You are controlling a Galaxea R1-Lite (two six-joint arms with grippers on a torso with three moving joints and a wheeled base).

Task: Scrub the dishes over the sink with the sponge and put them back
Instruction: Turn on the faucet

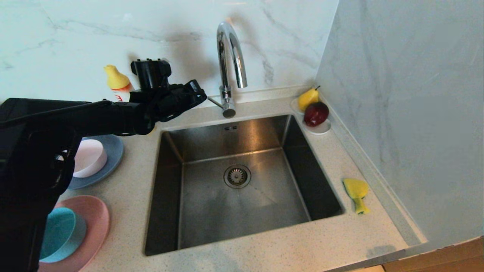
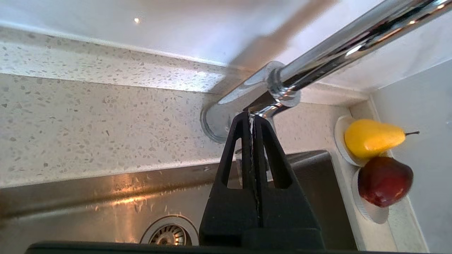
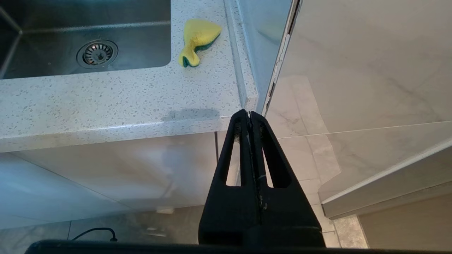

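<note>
Here our left gripper (image 1: 200, 94) is up over the back left rim of the sink (image 1: 242, 181), its fingers pressed together on nothing, tips pointing toward the faucet (image 1: 228, 64). In the left wrist view the joined tips sit right in front of the faucet lever (image 2: 268, 109), so close that we cannot tell whether they touch it; we judge the coming move is a nudge on that lever to start the water. The lever lies straight ahead of the tips, sticking out from the faucet base toward our left side, so the left arm is the nearer one by far. That arm reaches in level from the left edge of the head view, passing above the white bowl (image 1: 90, 156) sitting in the blue plate (image 1: 111, 151); the teal bowl (image 1: 62, 234) sits in the pink plate (image 1: 92, 219) nearer to us, all left of the sink. The sponge (image 1: 356, 193) lies on the counter (image 1: 264, 245) just right of the sink, long axis running front to back, well apart from the left gripper. Our right gripper (image 3: 250, 113) hangs parked just off the counter's front right corner, fingers likewise pressed together and empty, and it is the closer one to the sponge.
</note>
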